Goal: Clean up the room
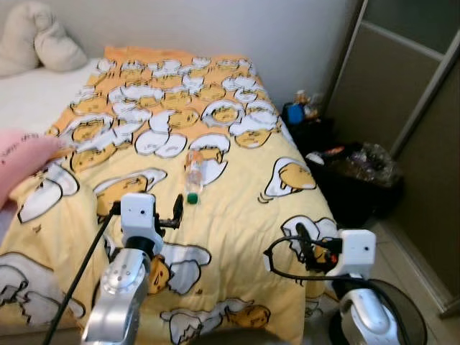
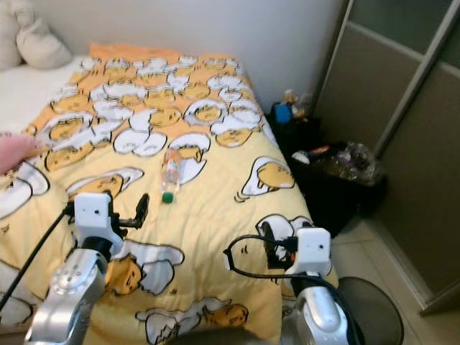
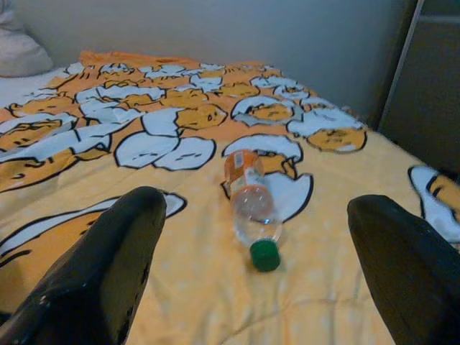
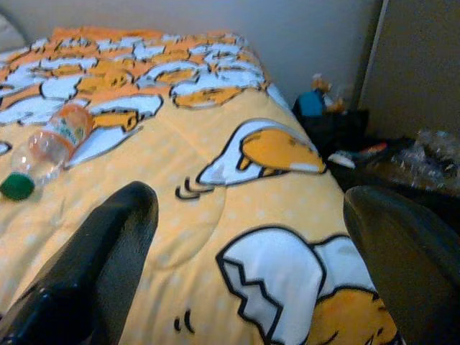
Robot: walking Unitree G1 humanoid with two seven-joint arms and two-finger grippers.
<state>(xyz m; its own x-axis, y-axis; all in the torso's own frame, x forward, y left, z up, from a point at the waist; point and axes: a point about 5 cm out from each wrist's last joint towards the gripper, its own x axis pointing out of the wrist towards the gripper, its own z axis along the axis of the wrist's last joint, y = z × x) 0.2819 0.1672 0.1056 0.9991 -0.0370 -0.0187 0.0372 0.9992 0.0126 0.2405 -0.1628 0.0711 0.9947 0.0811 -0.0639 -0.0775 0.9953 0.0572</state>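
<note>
A clear plastic bottle (image 1: 192, 176) with an orange label and a green cap lies on its side on the yellow cartoon-egg blanket (image 1: 237, 208), cap pointing toward me. My left gripper (image 1: 146, 207) hovers open above the blanket just short of the bottle. In the left wrist view the bottle (image 3: 251, 205) lies ahead between its two black fingers (image 3: 108, 266), with nothing held. My right gripper (image 1: 305, 248) is open over the bed's near right corner. From its wrist view the bottle (image 4: 47, 151) lies well off to one side.
White pillows (image 1: 36, 43) sit at the head of the bed and a pink cushion (image 1: 21, 162) at its left edge. Right of the bed are dark bags with clutter (image 1: 352, 172), a blue item (image 1: 293, 113) and a sliding closet door (image 1: 417, 108). A round grey object (image 2: 366, 309) stands on the floor.
</note>
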